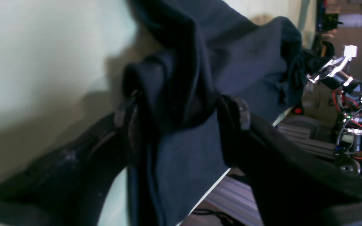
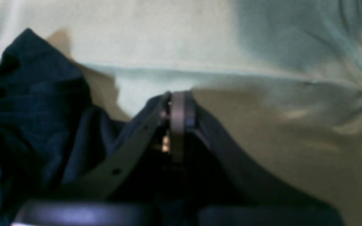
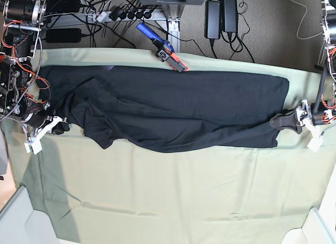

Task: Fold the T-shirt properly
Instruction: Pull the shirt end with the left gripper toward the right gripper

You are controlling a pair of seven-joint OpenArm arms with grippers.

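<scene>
The black T-shirt [image 3: 168,113] lies plain side up in a long band across the table, its print hidden. My left gripper [image 3: 281,122] is at the shirt's right end. In the left wrist view the left gripper [image 1: 182,114] is part open around a bunched fold of the T-shirt [image 1: 231,62]. My right gripper [image 3: 59,124] is at the shirt's left end. In the right wrist view the right gripper [image 2: 178,103] has its jaws pressed together, with the T-shirt [image 2: 36,103] gathered against its left side; the pinch itself is blurred.
A pale green cloth [image 3: 168,197] covers the table. An orange and blue tool [image 3: 165,51] lies at the back edge. Cables and power bricks [image 3: 220,13] sit behind the table. White bins stand at the front left corner [image 3: 16,220] and the front right corner [image 3: 315,228].
</scene>
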